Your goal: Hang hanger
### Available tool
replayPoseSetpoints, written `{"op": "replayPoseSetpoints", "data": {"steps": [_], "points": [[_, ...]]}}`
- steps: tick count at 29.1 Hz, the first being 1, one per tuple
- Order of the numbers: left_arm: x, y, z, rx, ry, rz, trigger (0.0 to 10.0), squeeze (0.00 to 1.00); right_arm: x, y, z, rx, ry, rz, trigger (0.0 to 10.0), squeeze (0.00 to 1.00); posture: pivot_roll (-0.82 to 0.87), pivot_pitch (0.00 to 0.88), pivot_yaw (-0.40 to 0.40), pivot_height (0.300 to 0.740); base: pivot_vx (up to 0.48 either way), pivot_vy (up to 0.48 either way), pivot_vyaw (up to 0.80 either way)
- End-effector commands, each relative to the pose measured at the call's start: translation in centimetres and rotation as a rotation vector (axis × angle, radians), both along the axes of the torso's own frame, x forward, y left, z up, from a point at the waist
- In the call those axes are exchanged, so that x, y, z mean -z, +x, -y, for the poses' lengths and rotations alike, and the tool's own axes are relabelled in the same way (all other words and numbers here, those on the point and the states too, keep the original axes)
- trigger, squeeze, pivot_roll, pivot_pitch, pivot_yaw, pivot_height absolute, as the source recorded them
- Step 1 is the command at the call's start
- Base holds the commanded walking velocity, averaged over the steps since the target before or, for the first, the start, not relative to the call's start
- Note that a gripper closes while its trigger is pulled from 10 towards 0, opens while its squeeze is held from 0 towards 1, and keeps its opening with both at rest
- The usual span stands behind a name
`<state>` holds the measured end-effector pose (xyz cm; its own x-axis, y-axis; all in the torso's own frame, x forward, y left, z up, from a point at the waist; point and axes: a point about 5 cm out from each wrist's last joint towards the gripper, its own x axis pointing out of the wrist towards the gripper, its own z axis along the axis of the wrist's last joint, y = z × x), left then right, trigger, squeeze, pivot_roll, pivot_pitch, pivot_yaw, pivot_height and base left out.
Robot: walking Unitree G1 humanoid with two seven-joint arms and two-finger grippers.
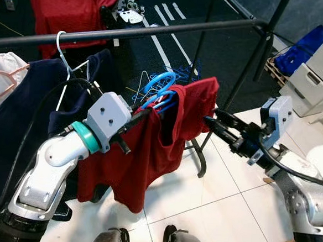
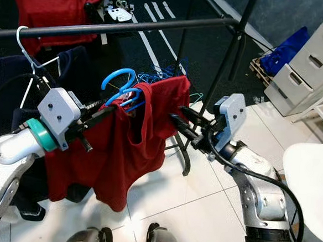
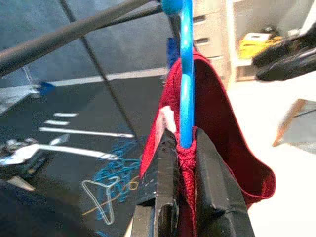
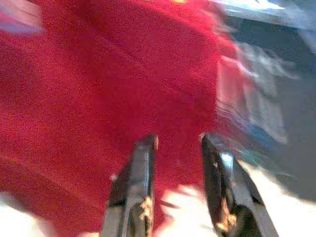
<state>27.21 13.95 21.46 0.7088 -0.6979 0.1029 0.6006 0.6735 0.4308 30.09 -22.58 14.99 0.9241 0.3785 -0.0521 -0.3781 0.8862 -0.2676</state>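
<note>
Under black rail [image 1: 156,31]; left pincer [image 3: 185,148] clamps blue hanger [image 3: 186,74]; right pincer [image 4: 177,143] apart.

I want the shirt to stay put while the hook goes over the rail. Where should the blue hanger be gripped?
On its shoulder, beside the shirt collar, coming from the robot's left. The left gripper already pinches the blue hanger on that shoulder with the red shirt collar, leaving the hook free for the rail.

The black metal rail [image 1: 156,31] lay bare above the blue plastic hanger [image 1: 159,87]; a navy hung garment [image 1: 17,122] crowded its left stretch
</note>
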Motion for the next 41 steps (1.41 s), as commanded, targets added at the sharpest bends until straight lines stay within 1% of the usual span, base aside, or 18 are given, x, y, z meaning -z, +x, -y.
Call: {"op": "replayPoseSetpoints", "data": {"steps": [1, 2, 3, 5, 8, 9, 10, 11, 13, 15, 17, 24, 25, 26, 34, 38, 39, 41], "points": [[-1.2, -0.4, 0.2, 0.052, -0.027, 0.025, 10.0, 0.00, 1.4, -0.1, 1.1, 0.094, -0.085, -0.005, 10.0, 0.00, -0.12, 0.070, 0.024, 0.740, 0.000, 0.000, 0.00], [-1.4, -0.7, 0.3, 0.085, -0.035, 0.018, 10.0, 0.00, 1.7, 0.1, 1.2, 0.127, -0.098, 0.010, 10.0, 0.00, -0.11, 0.073, 0.026, 0.740, 0.000, 0.000, 0.00], [-1.6, -1.1, 0.5, 0.121, -0.040, 0.007, 10.0, 0.00, 1.3, 0.5, 0.7, 0.129, -0.059, 0.034, 10.0, 0.00, -0.11, 0.073, 0.026, 0.740, 0.000, 0.000, 0.00], [-1.6, -1.1, 0.5, 0.121, -0.040, 0.007, 10.0, 0.00, 1.3, 0.5, 0.7, 0.129, -0.059, 0.034, 10.0, 0.00, -0.11, 0.073, 0.026, 0.740, 0.000, 0.000, 0.00], [-1.7, -1.5, 0.6, 0.158, -0.041, -0.001, 10.0, 0.00, 0.8, 1.0, -0.1, 0.114, -0.017, 0.044, 10.0, 0.00, -0.11, 0.076, 0.022, 0.740, 0.000, 0.000, 0.00], [-1.9, -1.9, 0.8, 0.185, -0.042, -0.006, 10.0, 0.00, 0.3, 1.5, -0.8, 0.093, 0.034, 0.051, 10.0, 0.00, -0.10, 0.077, 0.019, 0.740, 0.000, 0.000, 0.00], [-1.9, -1.9, 0.8, 0.185, -0.042, -0.006, 10.0, 0.00, 0.3, 1.5, -0.8, 0.093, 0.034, 0.051, 10.0, 0.00, -0.10, 0.077, 0.019, 0.740, 0.000, 0.000, 0.00], [-2.0, -2.1, 0.9, 0.199, -0.042, -0.006, 10.0, 0.00, -0.2, 1.9, -1.6, 0.057, 0.096, 0.056, 10.0, 0.00, -0.10, 0.076, 0.018, 0.740, 0.000, 0.000, 0.00], [-2.0, -2.1, 0.9, 0.199, -0.042, -0.006, 10.0, 0.00, -0.2, 1.9, -1.6, 0.057, 0.096, 0.056, 10.0, 0.00, -0.10, 0.076, 0.018, 0.740, 0.000, 0.000, 0.00], [-2.2, -2.2, 1.1, 0.210, -0.054, -0.008, 10.0, 0.00, -2.0, 2.3, -3.4, -0.055, 0.248, 0.089, 10.0, 0.00, -0.10, 0.077, 0.015, 0.740, 0.000, 0.000, 0.00], [-2.2, -2.1, 1.1, 0.213, -0.060, -0.015, 10.0, 0.00, -2.8, 2.5, -4.0, -0.095, 0.307, 0.121, 10.0, 0.00, -0.10, 0.076, 0.015, 0.740, 0.000, 0.000, 0.00], [-2.0, -1.7, 1.2, 0.197, -0.068, -0.031, 10.0, 0.00, -2.3, 2.2, -4.8, -0.095, 0.329, 0.140, 9.9, 0.00, -0.11, 0.077, 0.018, 0.740, 0.000, 0.000, 0.00], [-2.0, -1.6, 1.3, 0.194, -0.071, -0.034, 10.0, 0.00, -2.2, 2.2, -4.6, -0.077, 0.337, 0.140, 3.3, 0.00, -0.11, 0.077, 0.019, 0.740, 0.000, 0.000, 0.00], [-1.9, -1.6, 1.3, 0.193, -0.072, -0.037, 10.0, 0.00, -2.2, 2.2, -4.3, -0.057, 0.337, 0.142, 0.0, 0.00, -0.11, 0.077, 0.019, 0.740, 0.000, 0.000, 0.00], [-1.5, -1.2, 1.1, 0.165, -0.059, -0.045, 10.0, 0.00, -2.5, 2.3, -3.3, -0.014, 0.333, 0.150, 0.0, 0.00, -0.11, 0.078, 0.019, 0.740, 0.000, 0.000, 0.00], [-0.8, -0.5, 0.7, 0.100, -0.043, -0.045, 10.0, 0.00, -3.2, 2.2, -2.6, 0.003, 0.321, 0.177, 0.0, 0.00, -0.11, 0.079, 0.018, 0.740, 0.000, 0.000, 0.00], [-0.4, 0.0, 0.4, 0.056, -0.026, -0.034, 10.0, 0.00, -3.7, 2.1, -2.4, 0.010, 0.314, 0.195, 0.0, 0.00, -0.11, 0.080, 0.018, 0.740, 0.000, 0.000, 0.00], [-0.4, 0.0, 0.4, 0.056, -0.026, -0.034, 10.0, 0.00, -3.7, 2.1, -2.4, 0.010, 0.314, 0.195, 0.0, 0.00, -0.11, 0.080, 0.018, 0.740, 0.000, 0.000, 0.00]]}}
